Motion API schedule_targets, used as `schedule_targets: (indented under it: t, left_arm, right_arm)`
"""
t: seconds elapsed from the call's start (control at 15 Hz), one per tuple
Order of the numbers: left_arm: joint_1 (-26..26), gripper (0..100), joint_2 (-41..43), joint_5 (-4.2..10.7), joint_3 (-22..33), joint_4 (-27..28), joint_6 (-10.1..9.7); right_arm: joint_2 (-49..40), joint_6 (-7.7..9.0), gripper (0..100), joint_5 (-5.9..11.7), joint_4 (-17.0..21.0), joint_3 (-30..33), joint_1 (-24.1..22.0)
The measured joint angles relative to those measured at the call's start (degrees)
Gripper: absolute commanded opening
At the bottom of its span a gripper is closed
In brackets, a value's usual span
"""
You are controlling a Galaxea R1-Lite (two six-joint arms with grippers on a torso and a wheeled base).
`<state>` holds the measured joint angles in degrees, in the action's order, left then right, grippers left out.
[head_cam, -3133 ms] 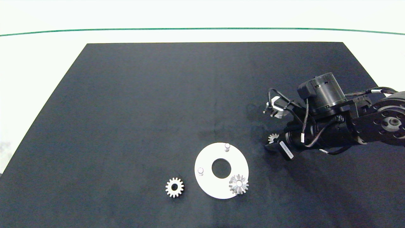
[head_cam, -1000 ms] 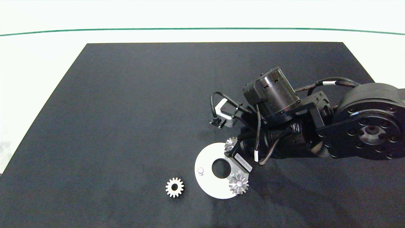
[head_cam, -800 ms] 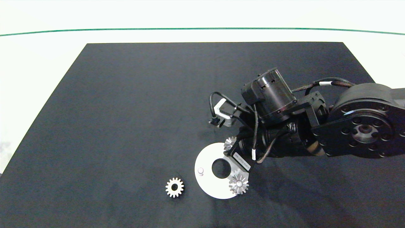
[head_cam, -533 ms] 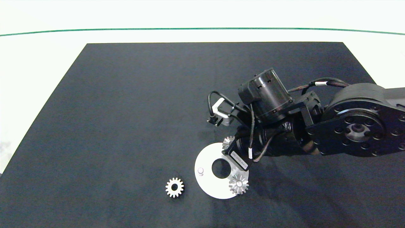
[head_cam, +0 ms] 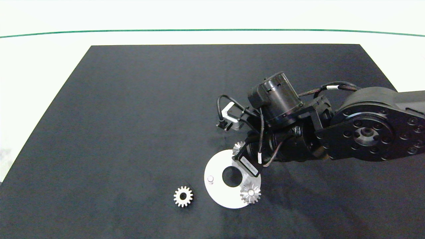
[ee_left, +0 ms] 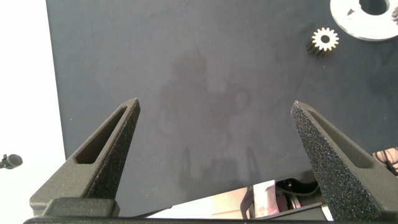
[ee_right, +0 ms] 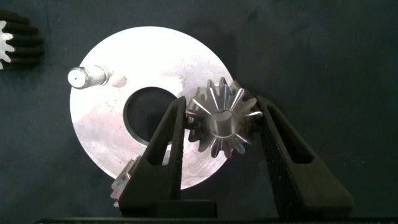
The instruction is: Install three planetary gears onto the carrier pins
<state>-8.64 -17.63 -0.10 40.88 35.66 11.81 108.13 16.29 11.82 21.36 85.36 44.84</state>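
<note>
White table (head_cam: 40, 59), black mat (head_cam: 149, 109) on it, white disc (head_cam: 217, 194) and loose gear (head_cam: 183, 196) on mat

I see even, bright light from overhead, and the pale table (head_cam: 40, 66) around the black mat (head_cam: 132, 116) is nearly washed out. Faint soft shadows lie on the mat just beside the right arm (head_cam: 365, 136). The white disc (ee_right: 112, 143) carries a mild glare near its centre hole, and the gear (ee_right: 221, 124) over it glints sharply. The green line (head_cam: 212, 30) beyond the mat bows, showing lens distortion.

right arm (head_cam: 365, 132) hides one carrier pin's base.
</note>
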Motion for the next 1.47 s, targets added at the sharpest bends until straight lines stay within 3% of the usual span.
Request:
schedule_targets:
  t: [1.2,1.27,1.47]
  left_arm:
    - [-0.15,100,-0.06,0.0,0.05,-0.07,-0.02]
    - [-0.15,100,-0.09,0.0,0.05,-0.07,-0.02]
    - [-0.34,100,-0.1,0.0,0.07,-0.07,-0.05]
  right_arm:
    - [1.9,0.02,19,0.07,0.05,1.99,-0.66]
    - [1.93,0.05,100,0.07,0.05,1.99,-0.66]
    - [1.93,0.11,100,0.07,0.05,1.94,-0.66]
